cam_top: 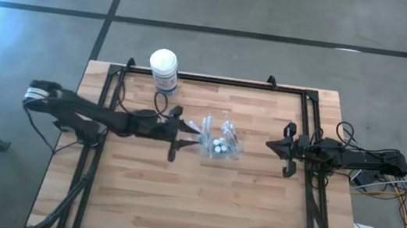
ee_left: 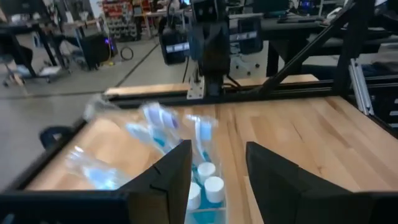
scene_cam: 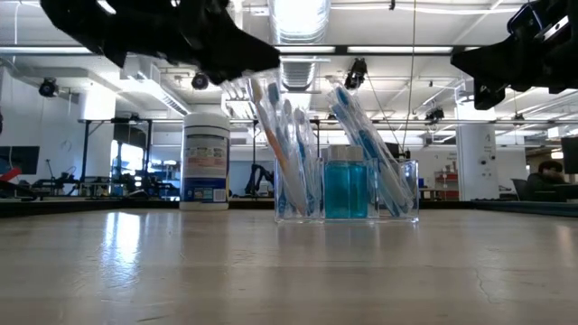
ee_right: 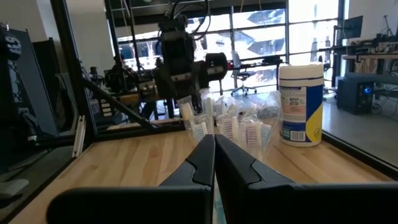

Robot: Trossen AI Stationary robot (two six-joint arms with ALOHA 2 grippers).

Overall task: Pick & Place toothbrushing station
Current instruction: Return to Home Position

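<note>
Several toothbrushes (scene_cam: 291, 153) already stand in the toothbrushing station (scene_cam: 408, 194) at table centre, left gripper (cam_top: 197, 131) spread empty at its nine o'clock, right gripper (cam_top: 270, 145) pinched empty at three o'clock, so only homing seems left.

The right end effector (ee_right: 214, 142), fingers pressed together, faces the toothbrush-filled toothbrushing station (ee_right: 235, 127); a white tub (ee_right: 301, 106) stands nearby at the tabletop (ee_right: 124, 163) edge.
</note>
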